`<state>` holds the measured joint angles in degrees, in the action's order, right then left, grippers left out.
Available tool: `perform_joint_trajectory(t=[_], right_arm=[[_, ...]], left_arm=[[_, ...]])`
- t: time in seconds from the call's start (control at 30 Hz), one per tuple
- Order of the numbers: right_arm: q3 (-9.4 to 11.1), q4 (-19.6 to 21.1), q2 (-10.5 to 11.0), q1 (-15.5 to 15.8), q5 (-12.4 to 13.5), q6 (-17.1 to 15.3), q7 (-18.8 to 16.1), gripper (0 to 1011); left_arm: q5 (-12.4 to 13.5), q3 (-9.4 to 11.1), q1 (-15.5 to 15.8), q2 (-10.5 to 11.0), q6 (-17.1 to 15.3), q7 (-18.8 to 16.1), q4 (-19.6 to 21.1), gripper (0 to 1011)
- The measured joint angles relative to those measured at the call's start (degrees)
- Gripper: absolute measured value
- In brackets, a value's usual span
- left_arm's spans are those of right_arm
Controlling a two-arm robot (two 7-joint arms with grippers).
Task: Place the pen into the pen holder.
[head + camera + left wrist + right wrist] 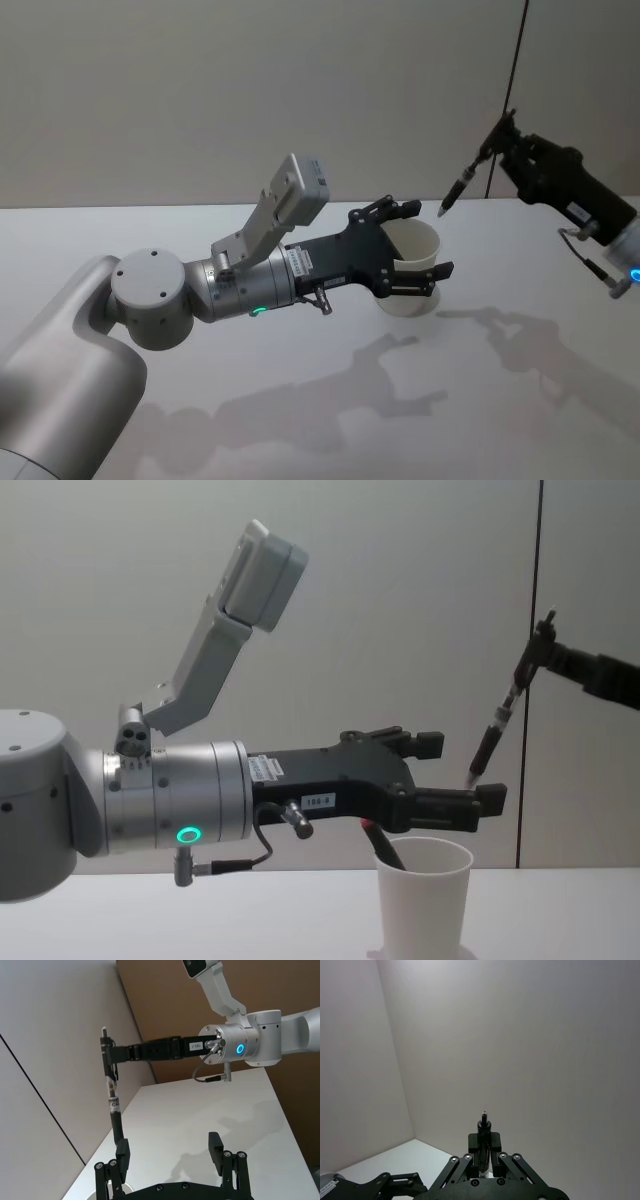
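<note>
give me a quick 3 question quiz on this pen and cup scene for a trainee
1. True or false: the pen is already inside the pen holder.
2. Which gripper holds the pen? A) left gripper B) right gripper C) neither
3. Fill in: the left gripper has its fingers on either side of the ____.

Key:
1. False. The pen hangs in the air, tilted, its tip above the cup's rim and off to its right.
2. B. The right gripper is clamped on the pen's upper end.
3. Pen holder, the white paper cup standing on the table.
</note>
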<state>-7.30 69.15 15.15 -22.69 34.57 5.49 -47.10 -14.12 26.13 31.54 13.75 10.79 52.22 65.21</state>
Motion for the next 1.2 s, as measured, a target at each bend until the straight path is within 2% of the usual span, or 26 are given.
perform_joint_trajectory(t=[0.57, 1.2], right_arm=[[-2.2, -5.8, -1.5, -3.6, -4.0, 1.4, 0.4, 126], [-4.3, -11.7, -3.3, -6.9, -5.4, 2.3, 1.5, 126]], left_arm=[[0.0, 0.0, 0.0, 0.0, 0.0, 0.0, 0.0, 1004], [0.0, 0.0, 0.0, 0.0, 0.0, 0.0, 0.0, 1004]])
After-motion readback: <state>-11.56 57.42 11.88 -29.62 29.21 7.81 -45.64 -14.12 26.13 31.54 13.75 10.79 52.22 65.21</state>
